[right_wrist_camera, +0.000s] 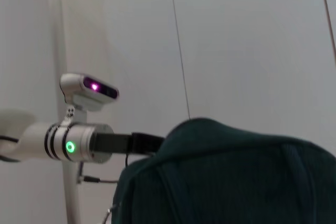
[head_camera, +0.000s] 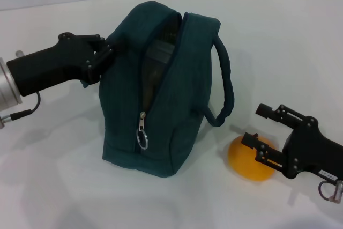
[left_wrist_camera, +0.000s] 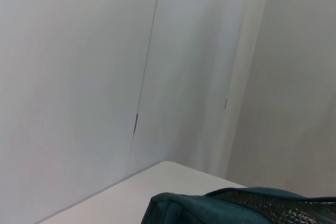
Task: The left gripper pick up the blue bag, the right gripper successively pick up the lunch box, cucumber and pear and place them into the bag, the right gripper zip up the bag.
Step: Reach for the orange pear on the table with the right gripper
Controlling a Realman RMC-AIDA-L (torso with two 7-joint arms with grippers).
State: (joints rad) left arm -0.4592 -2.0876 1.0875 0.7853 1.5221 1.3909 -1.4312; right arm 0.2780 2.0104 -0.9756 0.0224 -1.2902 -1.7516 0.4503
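bag: blue bag [head_camera: 161,95] stood upright mid-tabletop, zip open from the top most of the way down, pull ring [head_camera: 142,139] hanging low on the near face. Something dark showed inside the opening, likely the lunch box; couldn't confirm.
left tool: left tool [head_camera: 102,54] clamped onto the bag's upper left edge, holding the mouth up.
right tool: right tool [head_camera: 262,132] low at the near right, jaws spread, above the pear [head_camera: 252,159] but not closed on it.
pear: orange-yellow, round, on the tabletop just right of the bag, under the loose handle [head_camera: 225,79].
cucumber: not visible outside; probably already in the bag.
stage: judged as the pear pick; zip not yet done.
risk 1: round fruit could roll or squirt out if the fingers closed off-centre.
risk 2: handle loop hung close by; the lifting arm could snag it and tip the bag.
risk 3: mouth was narrow; the pear could catch the rim on the drop.
risk 4: left grip was on soft fabric only; it could slip under a zip pull.
surface: plain white tabletop [head_camera: 53,186], matte.
room: white panelled walls [left_wrist_camera: 79,77] with thin seams.
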